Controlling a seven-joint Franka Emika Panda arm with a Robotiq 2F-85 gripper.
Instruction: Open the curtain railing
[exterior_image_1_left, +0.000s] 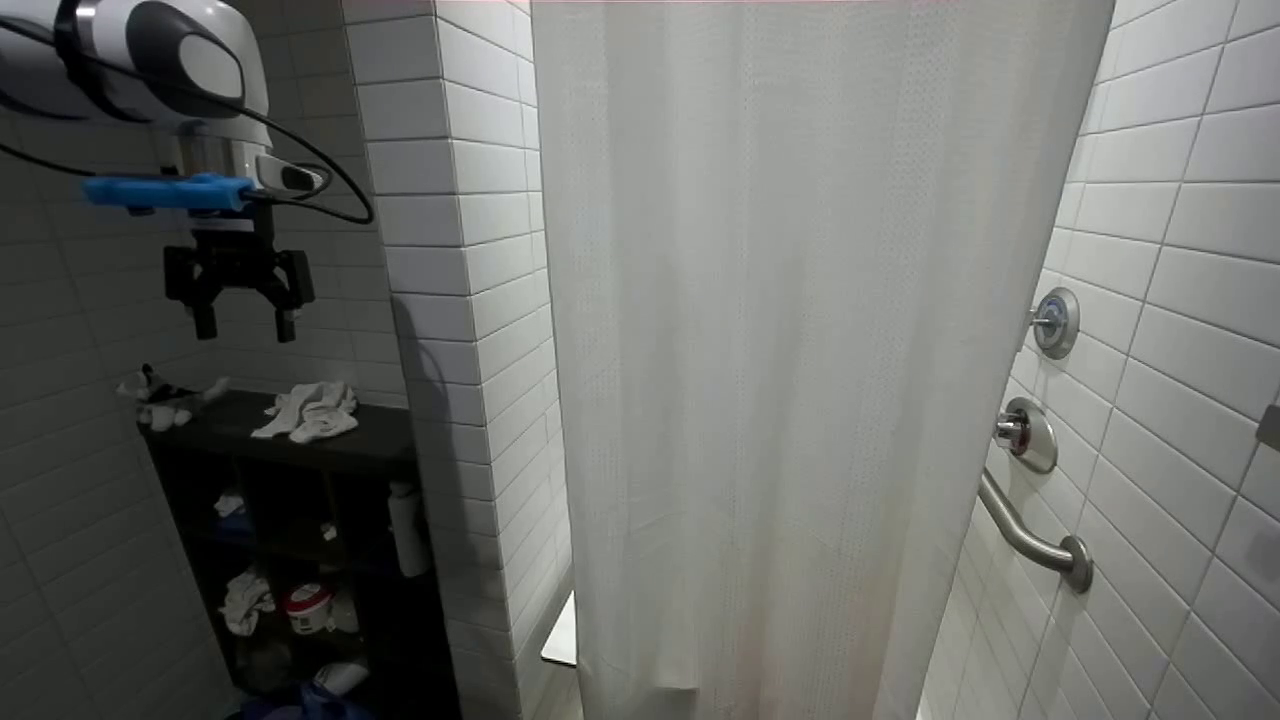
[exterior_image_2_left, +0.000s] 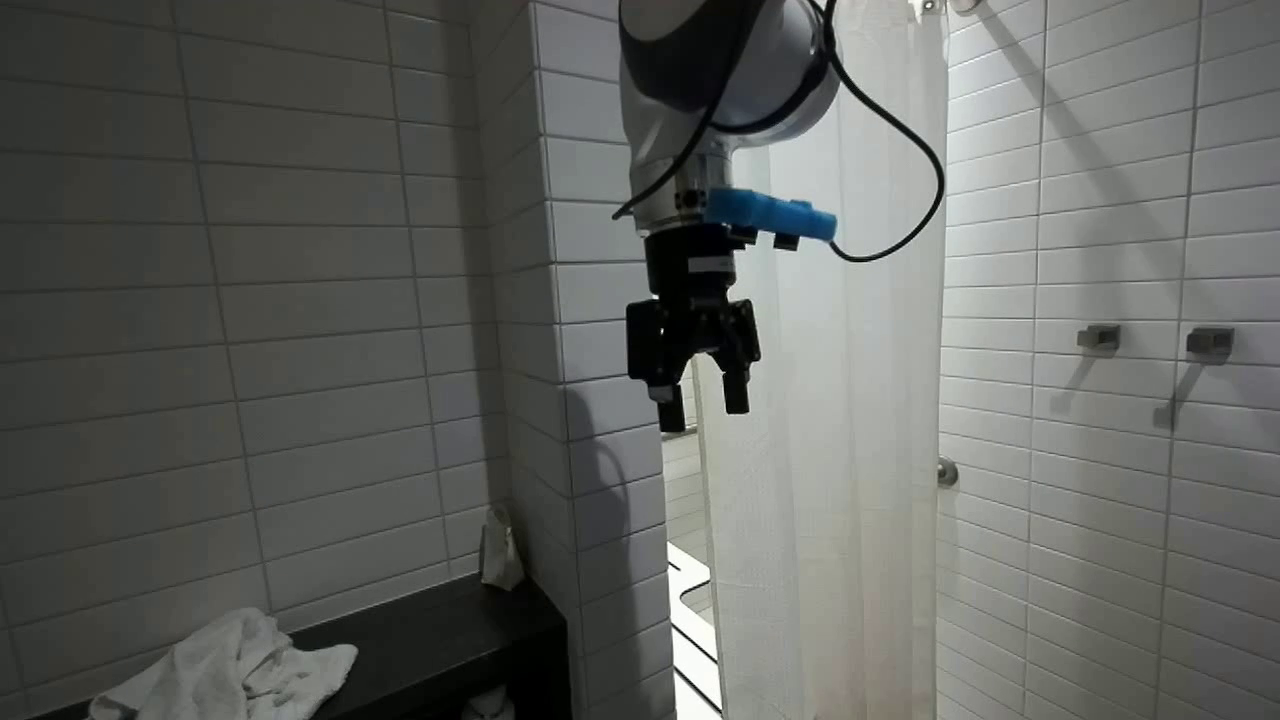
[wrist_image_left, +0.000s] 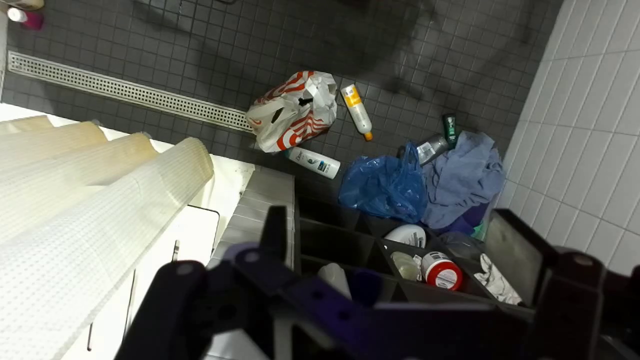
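Black pincer (exterior_image_1_left: 245, 328) spread wide, holding nothing, suspended in midair, white curtain (exterior_image_1_left: 780, 350) hanging apart from it, past tiled pillar (exterior_image_1_left: 425, 250) and right edge of shelf top (exterior_image_2_left: 450, 622) in both exterior views

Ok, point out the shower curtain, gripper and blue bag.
Shower curtain (exterior_image_1_left: 760, 380), in an exterior view: central fabric.
Gripper (exterior_image_1_left: 245, 328), in an exterior view: midway between fingertips.
Blue bag (wrist_image_left: 382, 189), wrist view: crumpled middle.

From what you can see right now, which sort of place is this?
Probably a shower room: it has a white shower curtain, a metal grab bar on the tiled wall, and a linear drain in the dark tiled floor.
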